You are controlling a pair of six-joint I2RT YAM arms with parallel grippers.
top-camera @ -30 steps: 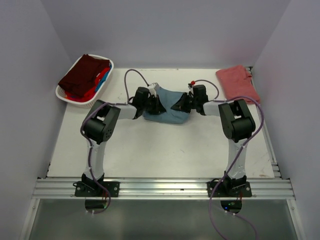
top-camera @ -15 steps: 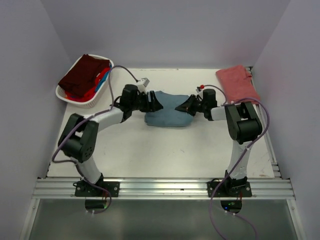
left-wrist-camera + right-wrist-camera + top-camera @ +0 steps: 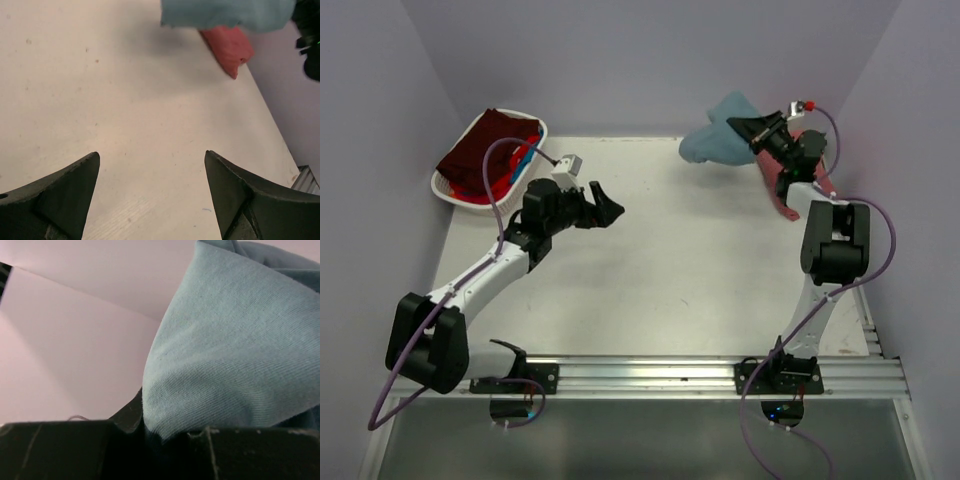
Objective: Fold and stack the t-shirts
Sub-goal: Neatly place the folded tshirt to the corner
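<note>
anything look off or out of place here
The teal-blue t-shirt hangs bunched in the air from the right gripper, at the far right near the salmon t-shirt, rather than lying folded.

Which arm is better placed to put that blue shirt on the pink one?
The right arm, probably. Its jaws are shut on the teal-blue shirt, held in the air just by the salmon-red shirt at the far right. The left arm is across the table, jaws open and empty.

White-black arms (image 3: pixel 485 275) — purple cables (image 3: pixel 487 170); black fingers (image 3: pixel 60 195)
</note>
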